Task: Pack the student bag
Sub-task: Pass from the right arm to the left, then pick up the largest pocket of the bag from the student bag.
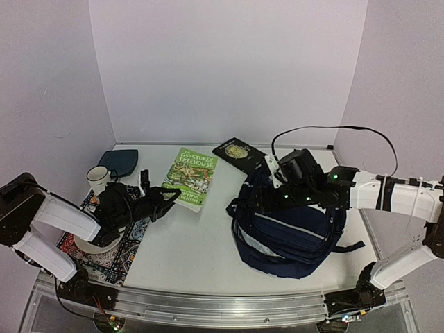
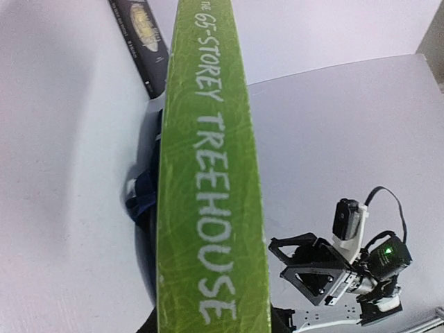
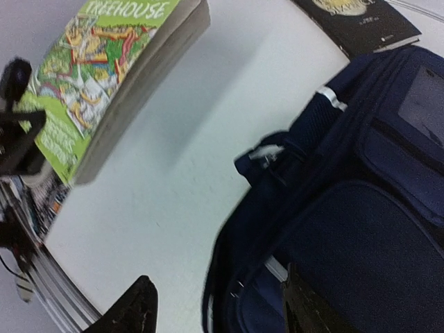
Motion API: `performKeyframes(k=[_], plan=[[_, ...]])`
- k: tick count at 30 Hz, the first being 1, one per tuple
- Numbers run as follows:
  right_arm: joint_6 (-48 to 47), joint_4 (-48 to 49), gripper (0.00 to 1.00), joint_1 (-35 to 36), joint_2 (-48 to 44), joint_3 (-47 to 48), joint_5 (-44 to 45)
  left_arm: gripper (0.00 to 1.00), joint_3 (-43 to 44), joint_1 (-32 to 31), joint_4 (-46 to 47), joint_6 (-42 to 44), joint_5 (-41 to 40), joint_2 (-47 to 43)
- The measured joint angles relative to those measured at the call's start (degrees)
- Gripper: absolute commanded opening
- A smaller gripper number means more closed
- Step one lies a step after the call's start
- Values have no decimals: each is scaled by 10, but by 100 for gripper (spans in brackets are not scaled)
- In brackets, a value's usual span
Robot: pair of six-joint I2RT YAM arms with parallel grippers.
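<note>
Neighbouring the student bag [image 1: 298,236]: green book [image 1: 191,177], black book [image 1: 239,151].

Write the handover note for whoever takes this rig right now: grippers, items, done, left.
Left gripper: shut on the near edge of the green book, which is tilted up off the table.
Right gripper: open, holding nothing, over the student bag.
Bag lies at the table's right; black book flat behind it.
Done: nothing visibly packed.
Left: probably both books go in; whether the bag is unzipped cannot be seen.
</note>
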Motion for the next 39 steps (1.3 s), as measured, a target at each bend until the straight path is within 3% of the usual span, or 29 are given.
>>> performKeyframes(k=[8, 15, 24, 29, 36, 39], plan=[[-52, -192, 67, 31, 1, 35, 3, 0, 11, 33, -144, 27, 43, -35], [-67, -276, 63, 90, 38, 60, 24, 0, 39, 56, -219, 55, 67, -44], [-82, -318, 39, 121, 122, 86, 60, 0, 49, 57, -256, 75, 115, -44], [-93, -330, 30, 130, 161, 109, 79, 0, 50, 58, -264, 79, 139, -44], [-107, -376, 0, 152, 211, 156, 139, 0, 50, 58, -279, 78, 172, -45], [-108, -415, 0, 167, 230, 192, 199, 0, 50, 58, -282, 74, 188, -47]])
